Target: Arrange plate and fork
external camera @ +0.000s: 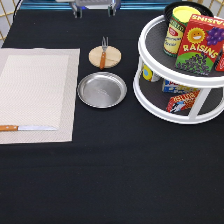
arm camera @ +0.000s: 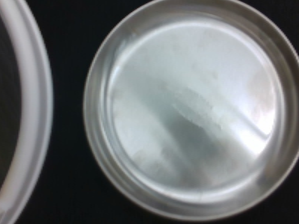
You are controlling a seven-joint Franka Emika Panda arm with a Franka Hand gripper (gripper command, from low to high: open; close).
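Looking down on the plate (arm camera: 195,107), bare on the black cloth between placemat (external camera: 37,92) and turntable (external camera: 150,107), I judge it light, stiff, slippery, best pinched at its rim; the gripper's fingers show at the top edge of the exterior view.

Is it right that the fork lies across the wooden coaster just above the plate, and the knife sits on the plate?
Not quite. The fork does lie across the wooden coaster above the plate, but the knife lies on the placemat at the exterior view's left. The plate is bare, as both views show.
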